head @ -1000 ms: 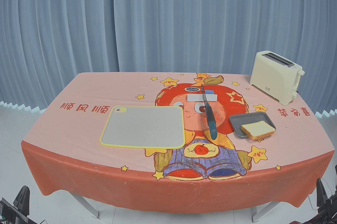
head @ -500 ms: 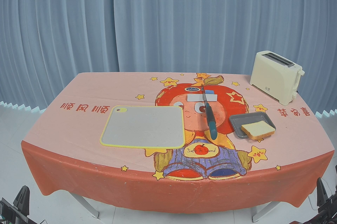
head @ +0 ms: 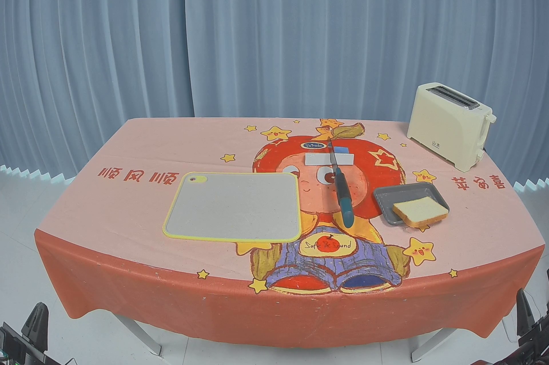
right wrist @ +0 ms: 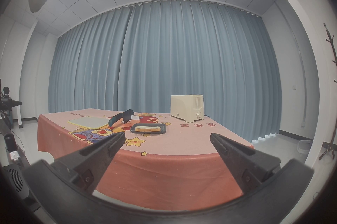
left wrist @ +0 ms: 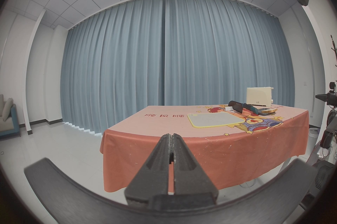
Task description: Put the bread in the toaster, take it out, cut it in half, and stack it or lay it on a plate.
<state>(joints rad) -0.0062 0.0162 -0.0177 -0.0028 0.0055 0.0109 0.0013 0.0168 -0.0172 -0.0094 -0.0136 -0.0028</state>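
The left gripper (left wrist: 172,152) had its fingers pressed together, empty; the right gripper (right wrist: 166,138) was spread wide. Both hung off the table's (head: 143,154) near edge. The bread (head: 420,210) lay in the grey tray (head: 398,193) at near right, the toaster (head: 450,124) beyond it.

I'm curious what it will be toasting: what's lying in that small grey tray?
One slice of bread lies in the grey tray. Whatever the slice covers underneath cannot be seen.
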